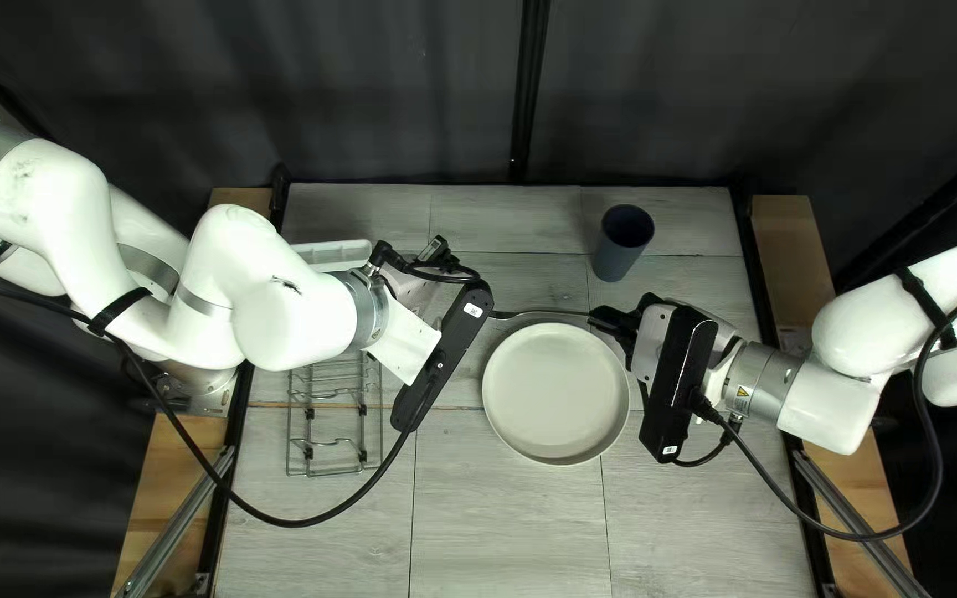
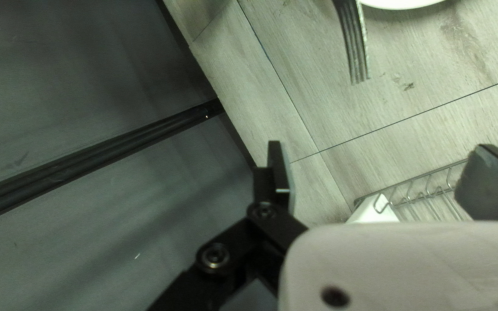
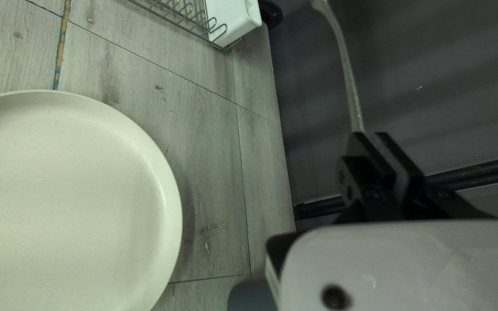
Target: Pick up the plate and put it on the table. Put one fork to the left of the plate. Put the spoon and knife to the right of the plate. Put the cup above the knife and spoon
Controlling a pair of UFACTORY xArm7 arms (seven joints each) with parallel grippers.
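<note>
And we have our plate [image 1: 556,393] down, flat on the table [image 1: 501,532]; that part looks done. The fork [image 3: 348,78] is in play now: our right gripper [image 3: 370,138] is clamped on its handle, holding it aloft beyond the plate's far rim, tines toward our left arm. Our left gripper [image 2: 380,164] waits with fingers wide apart, nothing between them. The fork's spot left of the plate is unfilled, so that placement remains. We can't see spoon or knife, so we can't call those. The cup [image 1: 625,229] stands toward the far right, plausibly where it belongs.

On textures: the plate is round, pale and matte with a raised rim; the fork is slim, gently curved metal; the cup is dark blue and smooth. Nearby, a thin wire rack [image 1: 362,454] and a glossy white holder [image 3: 231,20].
</note>
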